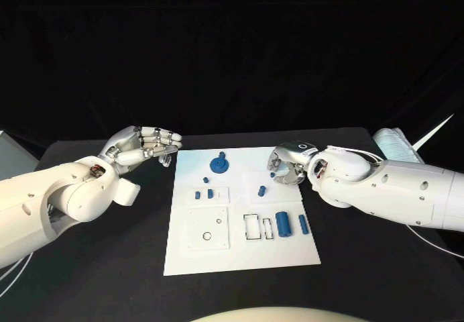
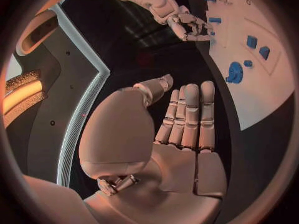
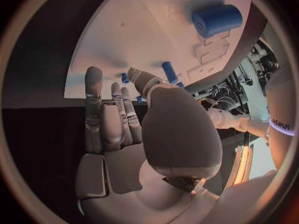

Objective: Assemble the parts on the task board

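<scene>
The white task board (image 1: 242,251) lies in the middle of the black table. On it are a blue gear-like disc (image 1: 220,164), small blue pegs (image 1: 204,194) and another peg (image 1: 262,191), a thick blue cylinder (image 1: 283,223) and a thin one (image 1: 304,225). My left hand (image 1: 147,146) hovers off the board's far left corner, fingers apart, holding nothing; its palm (image 2: 181,134) is bare. My right hand (image 1: 288,164) hangs over the board's far right edge near the peg, its fingers (image 3: 102,114) curled with nothing in them. The thick cylinder (image 3: 217,20) and a peg (image 3: 169,72) lie nearer to me than them.
A pale folded thing (image 1: 396,142) lies at the table's far right, with a white cable (image 1: 430,134) beside it. A grey object (image 1: 10,157) stands at the left edge. Rectangular slots (image 1: 257,227) and a square recessed plate (image 1: 208,228) mark the board's near half.
</scene>
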Robot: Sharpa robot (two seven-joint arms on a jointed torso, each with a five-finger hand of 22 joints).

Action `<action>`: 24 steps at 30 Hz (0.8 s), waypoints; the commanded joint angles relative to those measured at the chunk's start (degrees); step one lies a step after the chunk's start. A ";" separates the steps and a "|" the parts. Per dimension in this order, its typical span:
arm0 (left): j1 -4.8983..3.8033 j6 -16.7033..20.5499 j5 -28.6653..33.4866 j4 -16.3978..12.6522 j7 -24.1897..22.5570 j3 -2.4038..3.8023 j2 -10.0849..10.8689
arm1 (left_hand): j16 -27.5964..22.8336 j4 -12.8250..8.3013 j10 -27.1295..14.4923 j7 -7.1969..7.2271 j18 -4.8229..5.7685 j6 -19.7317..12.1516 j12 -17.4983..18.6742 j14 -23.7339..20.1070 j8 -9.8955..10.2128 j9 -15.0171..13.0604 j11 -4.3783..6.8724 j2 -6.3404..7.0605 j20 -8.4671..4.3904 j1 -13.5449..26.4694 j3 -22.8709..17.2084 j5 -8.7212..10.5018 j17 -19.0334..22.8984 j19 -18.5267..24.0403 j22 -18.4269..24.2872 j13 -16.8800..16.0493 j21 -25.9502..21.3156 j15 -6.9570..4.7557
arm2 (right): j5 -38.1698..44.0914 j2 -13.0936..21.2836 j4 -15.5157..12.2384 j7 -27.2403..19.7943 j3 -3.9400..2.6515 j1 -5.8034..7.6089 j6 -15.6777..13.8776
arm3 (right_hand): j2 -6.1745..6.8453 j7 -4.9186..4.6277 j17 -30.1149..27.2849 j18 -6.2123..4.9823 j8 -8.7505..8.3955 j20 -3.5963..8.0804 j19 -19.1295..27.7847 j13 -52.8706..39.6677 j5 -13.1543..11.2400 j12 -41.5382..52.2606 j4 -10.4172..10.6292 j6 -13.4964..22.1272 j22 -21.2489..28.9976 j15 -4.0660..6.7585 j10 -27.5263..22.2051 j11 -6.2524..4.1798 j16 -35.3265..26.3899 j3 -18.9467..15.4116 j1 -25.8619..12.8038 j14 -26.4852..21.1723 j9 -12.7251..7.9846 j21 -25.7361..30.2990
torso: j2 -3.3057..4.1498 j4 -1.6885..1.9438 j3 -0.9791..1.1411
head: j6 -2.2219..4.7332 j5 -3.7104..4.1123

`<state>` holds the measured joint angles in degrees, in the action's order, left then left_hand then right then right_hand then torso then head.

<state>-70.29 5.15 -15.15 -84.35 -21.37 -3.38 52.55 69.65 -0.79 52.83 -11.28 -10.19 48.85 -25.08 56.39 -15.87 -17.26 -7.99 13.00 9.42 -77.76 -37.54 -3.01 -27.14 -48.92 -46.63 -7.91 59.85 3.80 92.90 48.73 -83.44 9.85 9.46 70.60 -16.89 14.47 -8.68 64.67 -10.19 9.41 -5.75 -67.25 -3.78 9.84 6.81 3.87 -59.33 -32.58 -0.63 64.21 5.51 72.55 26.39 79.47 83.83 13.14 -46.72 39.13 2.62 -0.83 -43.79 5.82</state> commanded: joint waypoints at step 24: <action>0.01 0.24 2.00 -0.97 -1.21 0.15 0.63 | -0.24 0.15 -0.40 -0.14 -0.42 -0.28 -0.48 0.06 0.40 -0.08 0.03 -0.23 0.11 0.38 0.47 -0.13 0.10 0.02 0.19 -0.10 -0.37 0.07 | 1.86 -2.47 1.94 1.53 0.00 -1.45 2.66 | -3.97 1.22 4.05 1.55 2.92 0.89 -2.82 -0.33 -2.18 -0.13 -0.83 -4.66 -9.94 1.12 6.33 -1.56 4.97 9.27 -0.74 2.61 2.60 -7.62 | 0.01 -0.06 0.17 | -0.43 0.28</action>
<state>-70.28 5.32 -13.60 -85.10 -22.01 -3.30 53.19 69.66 -0.63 52.83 -11.36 -10.19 48.76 -25.29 56.40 -15.87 -17.25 -7.99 13.00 9.42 -77.77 -37.38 -3.01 -27.12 -48.93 -46.51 -7.97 59.85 3.80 94.18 46.48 -81.51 11.08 9.11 69.74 -16.66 11.50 -7.50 68.66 -9.29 12.11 -4.89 -69.73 -3.95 7.84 6.77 3.09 -63.56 -42.26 0.02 69.93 4.00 77.25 35.29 78.65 84.04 15.54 -54.08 39.16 2.55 -0.67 -44.13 5.98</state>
